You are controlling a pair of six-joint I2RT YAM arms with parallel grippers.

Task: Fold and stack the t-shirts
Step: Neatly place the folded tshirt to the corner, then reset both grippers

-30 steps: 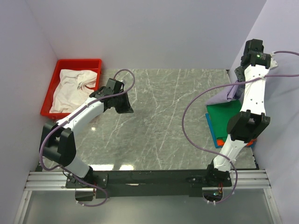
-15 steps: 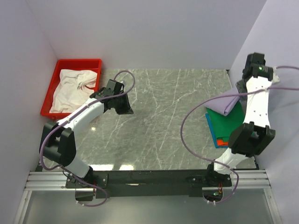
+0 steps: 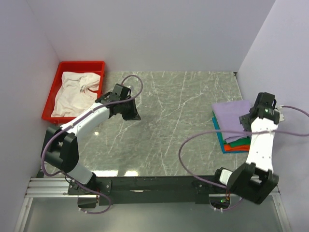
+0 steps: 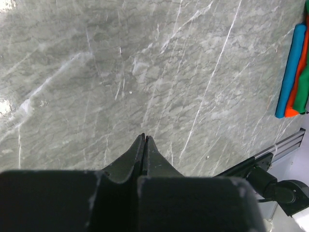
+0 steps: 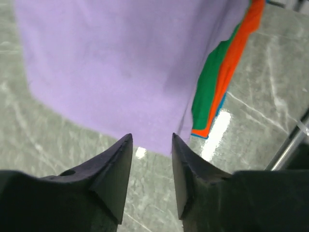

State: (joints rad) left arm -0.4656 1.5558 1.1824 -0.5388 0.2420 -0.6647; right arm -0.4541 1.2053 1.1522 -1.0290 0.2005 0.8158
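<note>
Right side of desk (image 3: 169, 125): lavender t-shirt (image 3: 231, 115) overhangs folded stack (image 3: 235, 143) on the far side and may slide. Right pincer (image 5: 151, 136) apart, empty; left pincer (image 4: 144, 137) together.

Counter (image 3: 164, 125): grey marble-look slab, white veins, glossy. At its right edge sits a stack of folded t-shirts (image 3: 231, 118), the blue t-shirt (image 4: 289, 67) lowest and flat on the slab. Far-left corner: red tray (image 3: 82, 64), footing on the slab unclear.
</note>
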